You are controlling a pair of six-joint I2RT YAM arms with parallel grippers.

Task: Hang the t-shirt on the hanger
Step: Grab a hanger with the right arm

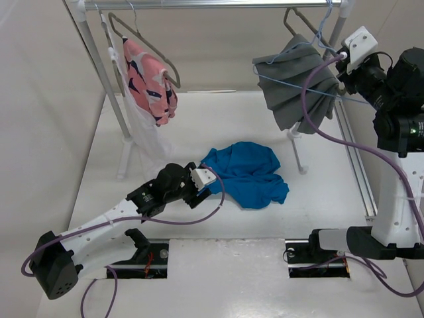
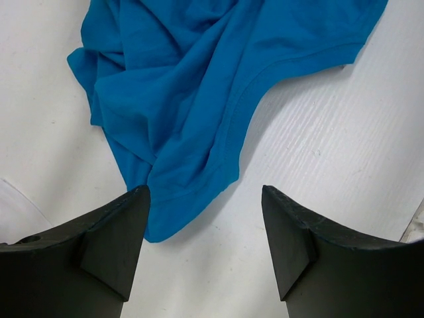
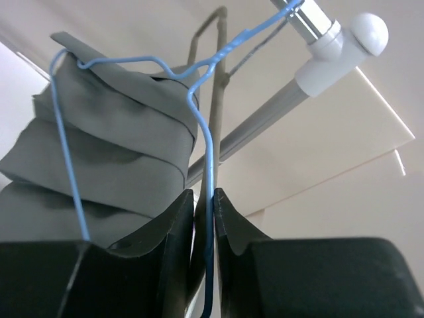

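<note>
Blue cotton t-shirt (image 1: 246,173) (image 2: 199,86): one item, crumpled in a loose heap on the white surface (image 1: 199,278) (image 2: 331,146). It lies near the middle of the surface, in front of the clothes rack and well apart from the hanger. A stitched hem and a curved seam show in the left wrist view.

Left tool (image 1: 202,179) (image 2: 205,225): low at the heap's left edge, jaws spread wide. Between them lie bare surface and one corner of the cloth. The left finger's tip overlaps the hem in view; whether they touch cannot be told.

Hanger (image 1: 298,85) (image 3: 209,165): thin light-blue wire, hooked over the metal rail (image 1: 212,4) (image 3: 265,119) at its right end, hanging against the pleated grey garment (image 1: 301,99) (image 3: 112,152).

Right tool (image 1: 343,65) (image 3: 204,205): raised beside the rail's right end, jaws drawn narrow and closed on the hanger's wire, which runs down between the two fingers.

Pleated grey garment: on a grey-brown hanger (image 3: 215,79), just behind the blue wire.

Pink garment (image 1: 151,79): navy marks, hung on the left part of the rail, well apart from the t-shirt.
</note>
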